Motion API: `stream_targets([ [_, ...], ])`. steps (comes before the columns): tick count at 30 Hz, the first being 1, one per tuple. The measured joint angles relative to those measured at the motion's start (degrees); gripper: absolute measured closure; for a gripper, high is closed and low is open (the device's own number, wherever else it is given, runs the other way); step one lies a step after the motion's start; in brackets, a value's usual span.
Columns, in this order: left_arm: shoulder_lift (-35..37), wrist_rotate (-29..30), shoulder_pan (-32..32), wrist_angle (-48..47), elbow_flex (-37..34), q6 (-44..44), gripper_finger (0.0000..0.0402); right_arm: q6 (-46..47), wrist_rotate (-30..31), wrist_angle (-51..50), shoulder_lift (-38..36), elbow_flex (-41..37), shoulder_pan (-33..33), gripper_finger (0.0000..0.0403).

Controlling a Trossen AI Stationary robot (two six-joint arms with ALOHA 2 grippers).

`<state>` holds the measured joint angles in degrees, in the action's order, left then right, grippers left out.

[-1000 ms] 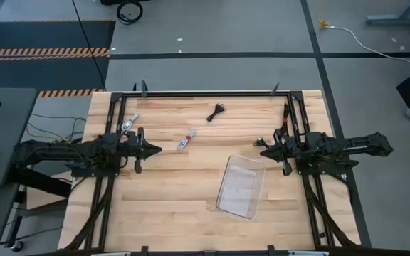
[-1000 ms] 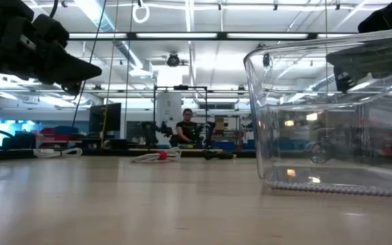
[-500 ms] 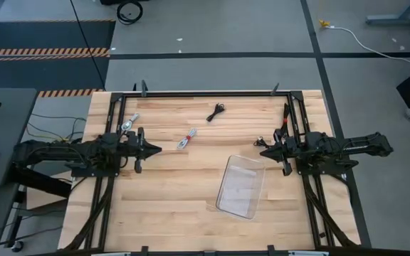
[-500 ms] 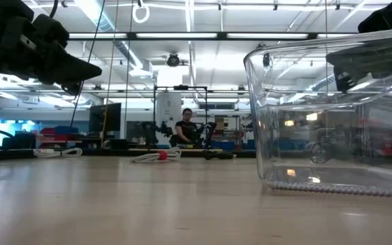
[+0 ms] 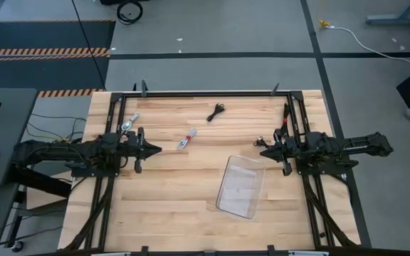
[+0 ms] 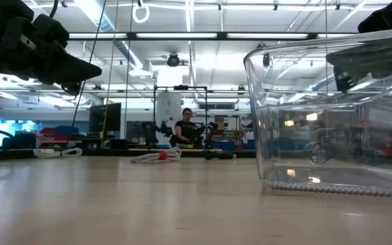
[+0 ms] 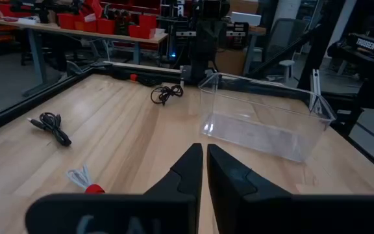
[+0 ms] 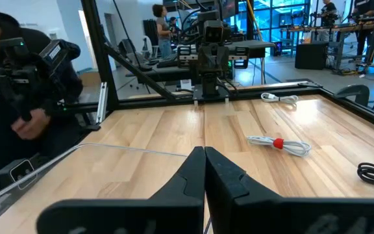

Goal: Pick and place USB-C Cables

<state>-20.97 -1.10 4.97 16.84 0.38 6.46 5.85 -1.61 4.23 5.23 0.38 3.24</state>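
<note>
Several USB-C cable bundles lie flat on the wooden table. In the high view a white one with a red tie (image 5: pixel 186 139) is at the middle, a black one (image 5: pixel 216 112) lies farther back, and a silvery one (image 5: pixel 129 124) lies by the left rail. A further black coil (image 7: pixel 166 94) lies near the right gripper's tips. My left gripper (image 5: pixel 155 149) hovers shut at the table's left, and my right gripper (image 5: pixel 262 150) hovers shut at the right. Both point toward the centre. A clear plastic bin (image 5: pixel 241 186) stands nearer the near edge.
Black rails (image 5: pixel 205 92) frame the table's far and side edges. The bin's clear wall (image 6: pixel 332 116) fills the right of the low view. Bare wood lies between the two grippers. A person (image 6: pixel 184 129) stands in the room beyond the table.
</note>
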Motion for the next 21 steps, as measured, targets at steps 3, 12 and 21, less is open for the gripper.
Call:
stream_targets([
  [3,0.0,0.0,0.0,0.0,0.0,0.0,0.0372,0.0,0.0,0.0,0.0,0.0,0.0,0.0395],
  [12,0.0,0.0,0.0,0.1,0.0,0.0,0.0372,0.0,0.0,0.0,0.0,0.0,0.0,0.0396],
  [21,0.0,0.0,0.0,10.2,0.0,2.9,0.0372,0.0,0.0,0.0,0.0,0.0,0.0,0.0395],
])
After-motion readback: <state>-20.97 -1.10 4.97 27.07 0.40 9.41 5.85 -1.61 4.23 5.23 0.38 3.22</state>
